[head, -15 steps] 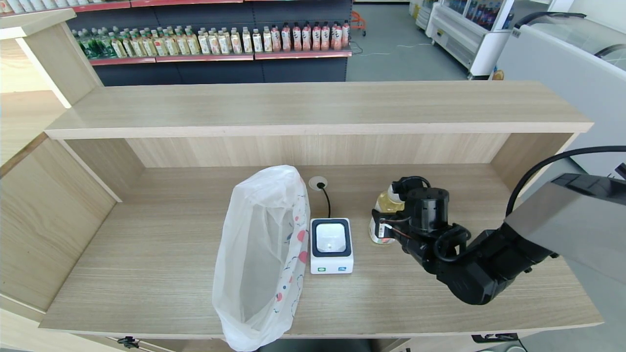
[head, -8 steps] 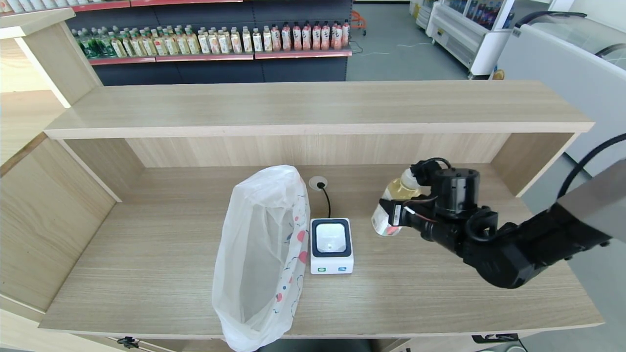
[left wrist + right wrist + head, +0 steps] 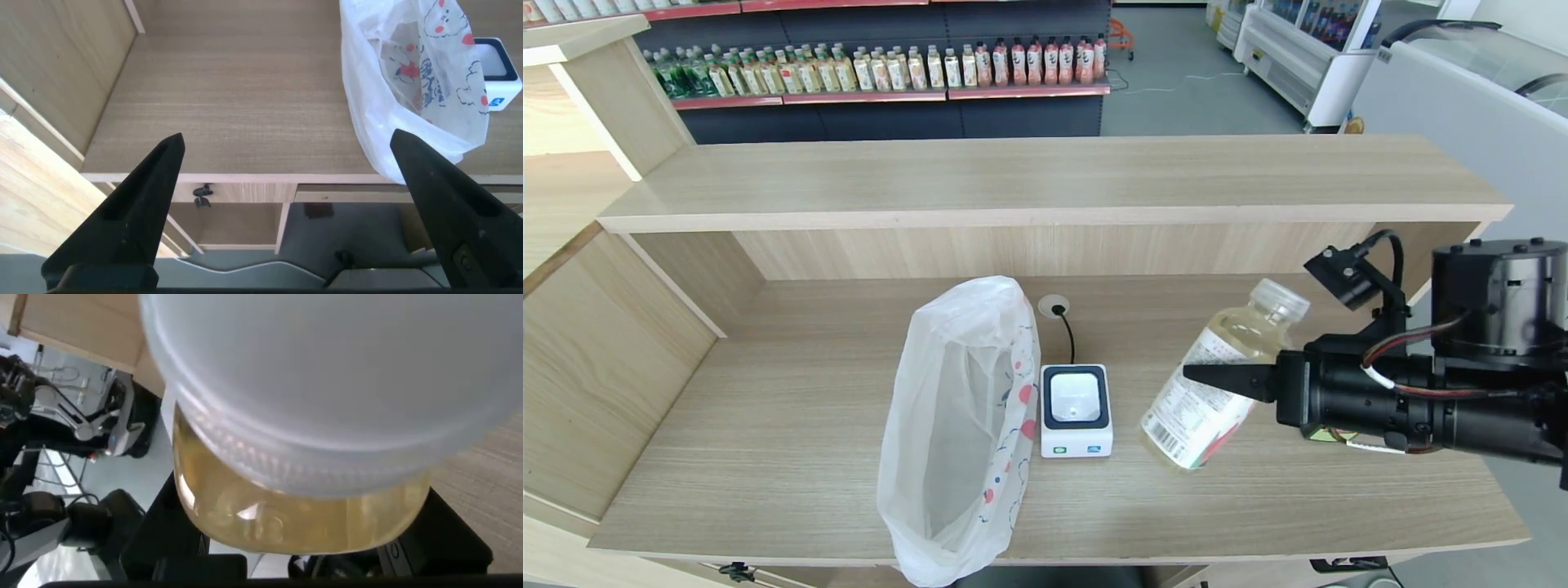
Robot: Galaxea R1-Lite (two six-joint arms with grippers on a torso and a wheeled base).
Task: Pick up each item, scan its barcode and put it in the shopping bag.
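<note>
The desk [image 3: 768, 392] carries the shopping bag [image 3: 956, 425], which stands with its mouth open at 9 o'clock of the scanner [image 3: 1076, 408], just beside it. The right gripper [image 3: 1217, 378] is clenched around the middle of the bottle [image 3: 1196, 416]. The bottle hangs in the air at 3 o'clock of the scanner, tilted with its cap [image 3: 1278, 298] toward 1 o'clock and its base toward 7 o'clock. The left gripper [image 3: 288, 139] is spread wide and empty, over the desk's near edge at about 7 o'clock of the bag.

The step in hand looks like the scan. To do it well, carry the bottle toward 9 o'clock until its lower half sits over the scanner's window [image 3: 1076, 398]. Then roll the wrist so the barcode [image 3: 1170, 439], low on the label near the base, faces the glass. The gripper's finger crosses the label higher up, so it should not cover the code. Hold the bottle steady and close to the glass without touching it. The liquid inside will probably slosh, so a smooth sweep is better than a quick one. Keep the base off the bag's rim, because the thin plastic looks limp and could fold shut if dragged.
</note>
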